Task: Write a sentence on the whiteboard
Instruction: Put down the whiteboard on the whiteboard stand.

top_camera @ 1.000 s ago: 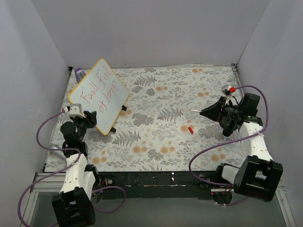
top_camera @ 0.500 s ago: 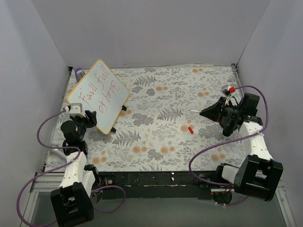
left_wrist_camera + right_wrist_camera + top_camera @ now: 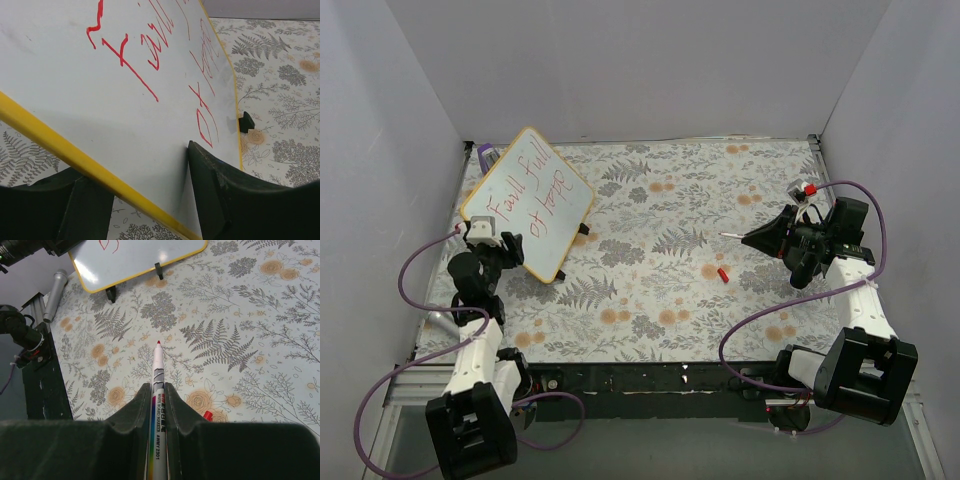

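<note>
whiteboard (image 3: 527, 203) stands tilted at the rear left of the floral table (image 3: 670, 300), its yellow-framed lower edge down toward the cloth, with small black clips (image 3: 583, 229) along that edge. the sentence (image 3: 530, 195) runs across it in two lines of red marker. a purple block (image 3: 486, 153) peeks out just behind the board's far corner, against the wall.

the left gripper (image 3: 150, 200) straddles the board's lower edge with its jaws standing apart, one finger on the written face and the other behind the frame. whether either pad presses the board is hard to tell from the wrist view.

well apart on the right side, the right gripper (image 3: 154, 390) is clamped on a white marker (image 3: 158, 405), whose red tip points across the cloth toward the board. a red cap (image 3: 723, 273) lies loose on the table near that tip, on the side toward the arm bases. a grey metal cylinder (image 3: 54, 287) lies at the table's left edge, near the board.
</note>
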{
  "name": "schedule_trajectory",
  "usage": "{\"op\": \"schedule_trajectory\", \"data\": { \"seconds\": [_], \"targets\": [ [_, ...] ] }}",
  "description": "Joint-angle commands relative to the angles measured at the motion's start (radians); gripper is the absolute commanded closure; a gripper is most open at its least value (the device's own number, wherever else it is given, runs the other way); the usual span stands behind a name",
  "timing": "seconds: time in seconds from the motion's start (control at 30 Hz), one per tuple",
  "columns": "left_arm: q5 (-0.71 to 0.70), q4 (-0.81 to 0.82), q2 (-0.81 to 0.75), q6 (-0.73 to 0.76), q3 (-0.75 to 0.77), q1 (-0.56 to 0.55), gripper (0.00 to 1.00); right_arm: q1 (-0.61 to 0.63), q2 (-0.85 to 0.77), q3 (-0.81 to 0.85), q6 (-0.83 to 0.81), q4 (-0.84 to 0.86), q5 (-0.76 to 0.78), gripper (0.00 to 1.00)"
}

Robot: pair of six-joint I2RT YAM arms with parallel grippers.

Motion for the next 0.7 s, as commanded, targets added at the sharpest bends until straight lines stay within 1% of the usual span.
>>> {"op": "schedule_trajectory", "data": {
  "seconds": [0.0, 0.4, 0.5, 0.67],
  "targets": [
    [-0.010, 0.015, 0.005, 0.099, 0.056, 0.004, 0.48, 0.004, 0.003, 0.021, -0.015, 0.002, -0.035, 0.99],
    [0.026, 0.052, 0.044, 0.312, 0.060, 0.004, 0.48, 0.004, 0.017, 0.023, -0.015, -0.002, -0.046, 0.99],
    [0.069, 0.063, 0.041, 0.335, 0.050, 0.003, 0.48, 0.004, 0.021, 0.026, -0.015, -0.005, -0.055, 0.99],
    [0.098, 0.087, 0.017, 0.389, -0.002, 0.004, 0.48, 0.004, 0.026, 0.029, -0.015, -0.007, -0.064, 0.99]
  ]
}}
